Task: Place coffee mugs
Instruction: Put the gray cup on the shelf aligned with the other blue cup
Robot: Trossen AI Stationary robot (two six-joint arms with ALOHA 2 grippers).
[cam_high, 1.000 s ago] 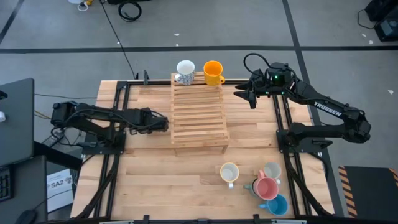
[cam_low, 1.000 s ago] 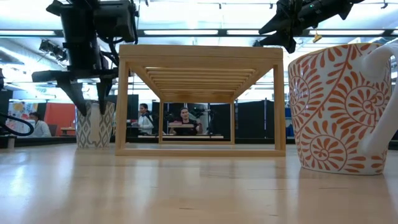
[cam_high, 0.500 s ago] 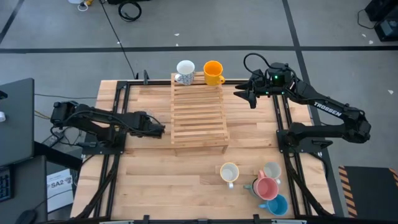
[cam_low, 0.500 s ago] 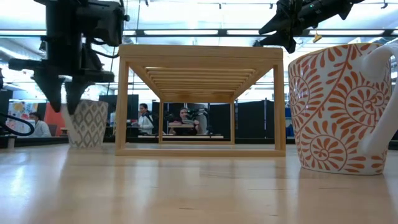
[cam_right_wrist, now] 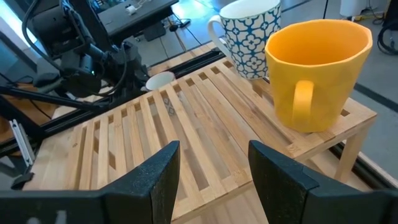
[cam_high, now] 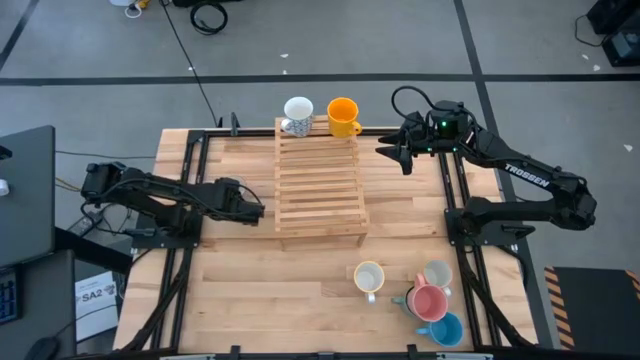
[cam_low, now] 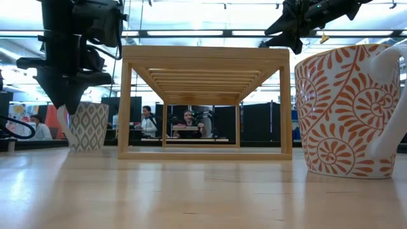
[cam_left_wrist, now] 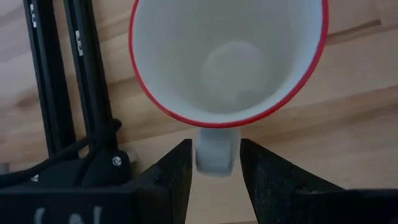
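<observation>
One red-rimmed mug (cam_left_wrist: 227, 56) sat on the table left of the wooden rack (cam_high: 319, 185), with the left gripper (cam_left_wrist: 214, 163) part open around its handle. Glazed ceramic, so stiff, slick and chippable; gripping the handle looked smart. Right gripper (cam_right_wrist: 211, 163) hung open near the orange mug (cam_right_wrist: 318, 70).

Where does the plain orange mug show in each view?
High: orange mug at the slatted rack's far end.
Low: not seen; the rack fills the centre.
Left wrist: not in it.
Right wrist: upper right, on the rack.
Shared landmark: the slatted rack.
</observation>
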